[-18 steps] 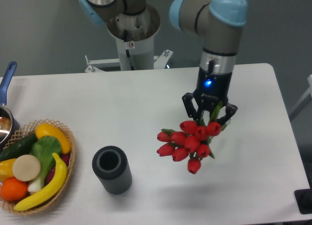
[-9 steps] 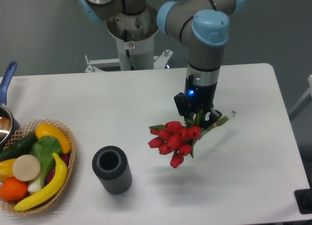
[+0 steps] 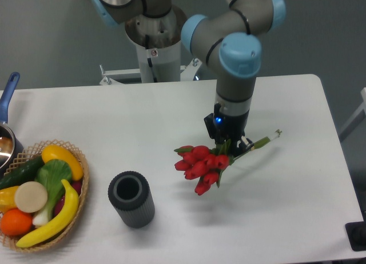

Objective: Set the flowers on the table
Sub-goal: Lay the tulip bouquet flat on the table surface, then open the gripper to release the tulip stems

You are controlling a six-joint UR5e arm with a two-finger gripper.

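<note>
Gripper (image 3: 229, 145) clenching flowers (image 3: 199, 164) at stems, tilting bunch nearly flat, blooms pointing left, hovering well above table (image 3: 297, 184) for laydown.

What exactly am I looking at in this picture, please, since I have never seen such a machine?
This is a single view from a fixed camera looking down at a large white table. The grey jointed machine with light blue caps is a robot arm. At its end is a two-finger tool, shut on a bunch of red artificial tulips with pale green stems, tilted well above the table. Also on the table are a dark grey ribbed cylinder vase, standing empty, and a woven wicker basket of fruit and vegetables at the left edge.
</note>
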